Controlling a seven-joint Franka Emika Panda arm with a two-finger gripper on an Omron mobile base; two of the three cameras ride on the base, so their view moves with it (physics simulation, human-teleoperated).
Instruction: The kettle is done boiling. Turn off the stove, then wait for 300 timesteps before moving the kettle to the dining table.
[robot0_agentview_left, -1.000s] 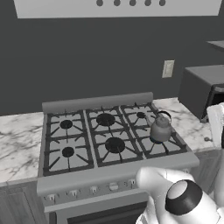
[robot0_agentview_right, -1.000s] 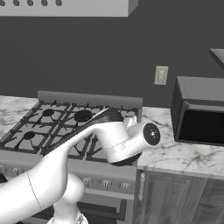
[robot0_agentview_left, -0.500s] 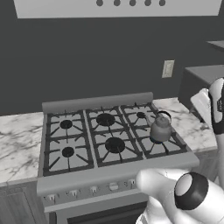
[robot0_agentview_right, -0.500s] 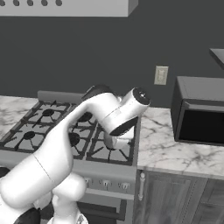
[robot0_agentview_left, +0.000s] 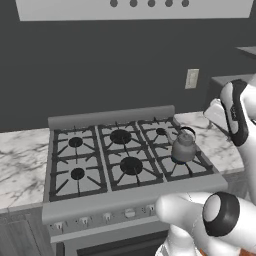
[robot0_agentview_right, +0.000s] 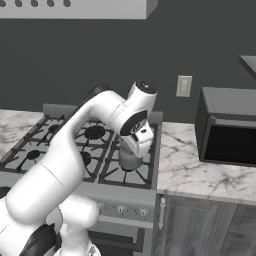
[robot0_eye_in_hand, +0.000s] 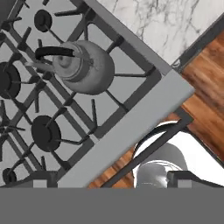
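Grey steel is spreading wide below me: the stove (robot0_agentview_left: 120, 165), with 6 black burners under dark grates and a row of small knobs along its front edge. The kettle (robot0_agentview_left: 183, 147) is sitting on the front right burner, dull grey and squat, its thin dark handle arching over the lid. In my hand view I am looking down on the kettle (robot0_eye_in_hand: 83, 65) from above, upright on its grate near the stove's front right corner. My claw (robot0_eye_in_hand: 111, 181) is hovering high over that corner, well apart from the kettle, its 2 fingers standing wide apart and gripping nothing. White marble bench (robot0_agentview_right: 192, 165) is lying to the right of the stove, carrying a dark microwave (robot0_agentview_right: 230, 132). Wooden floor (robot0_eye_in_hand: 205, 109) is showing beyond the stove's front edge.
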